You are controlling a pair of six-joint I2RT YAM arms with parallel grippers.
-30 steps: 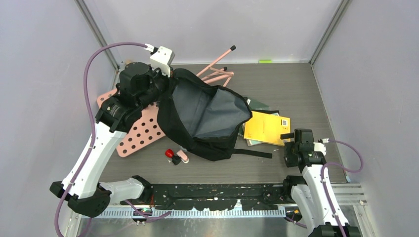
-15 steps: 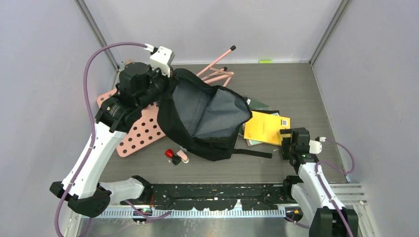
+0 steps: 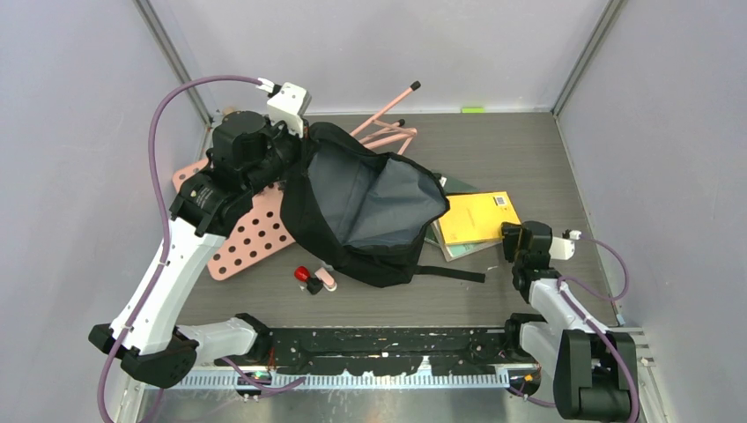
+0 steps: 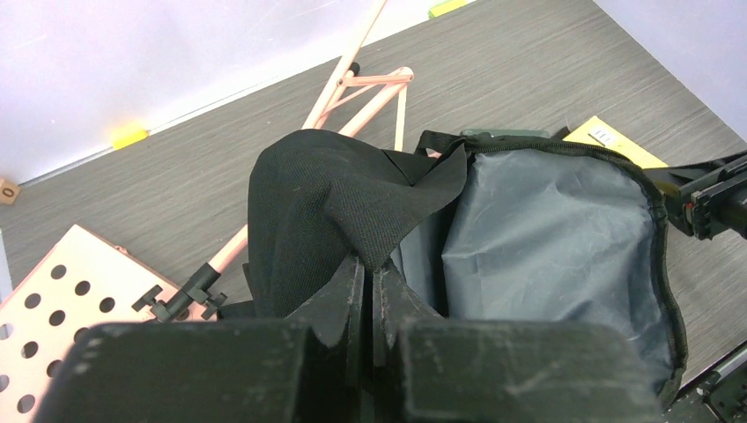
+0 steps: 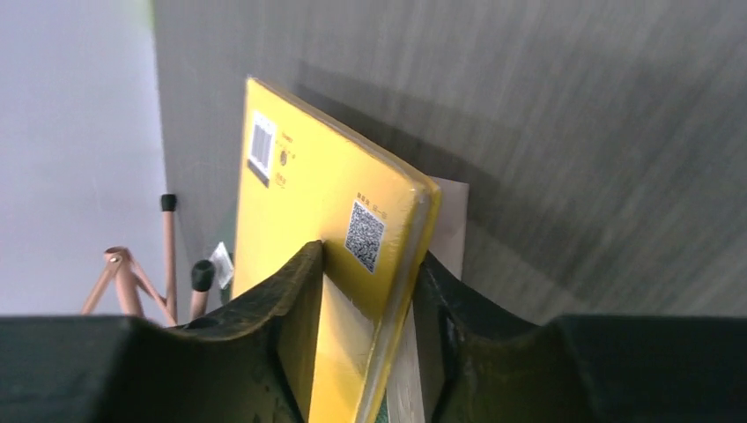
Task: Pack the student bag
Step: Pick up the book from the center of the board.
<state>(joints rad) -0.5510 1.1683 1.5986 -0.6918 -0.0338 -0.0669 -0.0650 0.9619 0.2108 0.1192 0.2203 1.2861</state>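
The student bag (image 3: 370,207) lies mid-table, black, its mouth held wide with the grey lining (image 4: 546,229) showing. My left gripper (image 3: 304,141) is shut on the bag's black rim fabric (image 4: 352,194) at the far left of the opening, and a fold is pinched between its fingertips (image 4: 372,269). A yellow book (image 3: 476,216) lies just right of the bag on other books. My right gripper (image 3: 509,233) has its jaws on both sides of the yellow book's (image 5: 299,203) near corner, and its fingers (image 5: 291,291) press the cover. The corner is tilted up.
A pink perforated board (image 3: 251,233) lies under the bag's left side, and pink stand legs (image 3: 388,123) stick out behind it. A small red and pink item (image 3: 313,278) sits in front of the bag. A green-edged book (image 3: 458,251) lies under the yellow one. Walls close in on three sides.
My right gripper slid in toward the yellow book's near corner and closed on it from wide open. The book has tilted and shifted. The left arm and bag have not moved.
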